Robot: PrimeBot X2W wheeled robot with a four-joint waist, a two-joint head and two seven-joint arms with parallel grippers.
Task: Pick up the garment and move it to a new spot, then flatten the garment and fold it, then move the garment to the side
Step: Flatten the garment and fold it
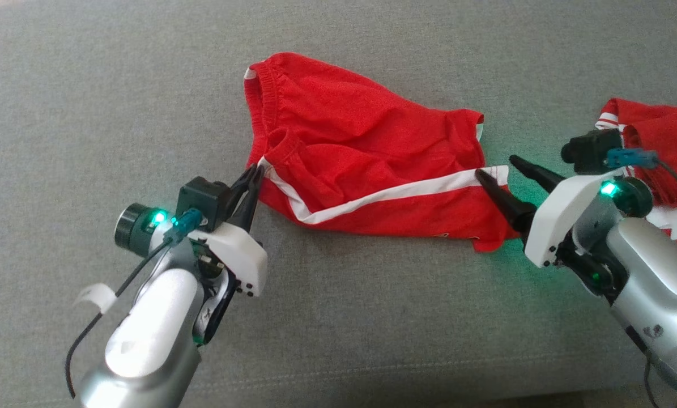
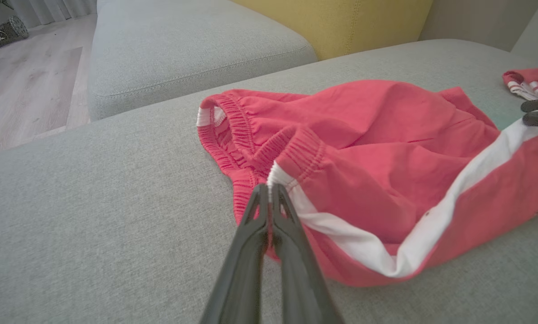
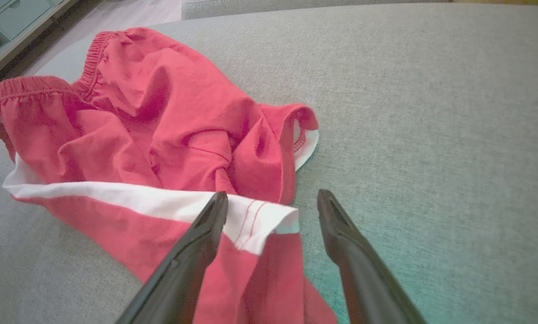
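Garment (image 1: 361, 153), red shorts with a white side stripe. Head view: it lies crumpled on a grey sofa cushion (image 1: 89, 85), waistband toward the robot's left and leg hems toward its right. The left gripper (image 1: 253, 173) meets the near waistband corner; the right gripper (image 1: 494, 165) sits at the striped hem. A second red garment (image 1: 667, 130) lies behind the right arm.

Left wrist view: the 2 fingers are pressed together, pinching the waistband corner where the white stripe ends. The rest of the shorts spreads away beyond the fingertips.

Right wrist view: the 2 fingers stand wide apart. 1 finger lies over the white-striped hem, and the other lies over bare cushion just beside it.
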